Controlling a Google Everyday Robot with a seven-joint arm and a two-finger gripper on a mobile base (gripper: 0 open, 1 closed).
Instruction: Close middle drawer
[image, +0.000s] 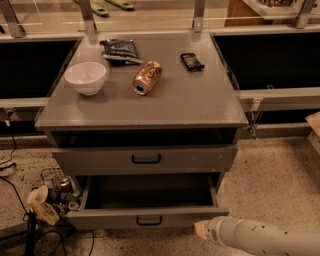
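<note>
The middle drawer (107, 219) is pulled out near the floor: a wide grey drawer with a low plain front, a small black bar handle (149, 220) and a bare, empty box. My gripper (202, 229) is the cream tip of the white arm (260, 239) that comes in from the lower right. It sits just below and in front of the drawer's right front corner, very close to the panel. I cannot see contact.
Above it is a taller-fronted grey drawer (200, 160), pushed further in. The cabinet top (190, 100) holds a white bowl (85, 77), a lying can (146, 77), a dark snack bag (120, 50) and a small black object (192, 61). Cables and clutter (50, 200) lie on the floor at left.
</note>
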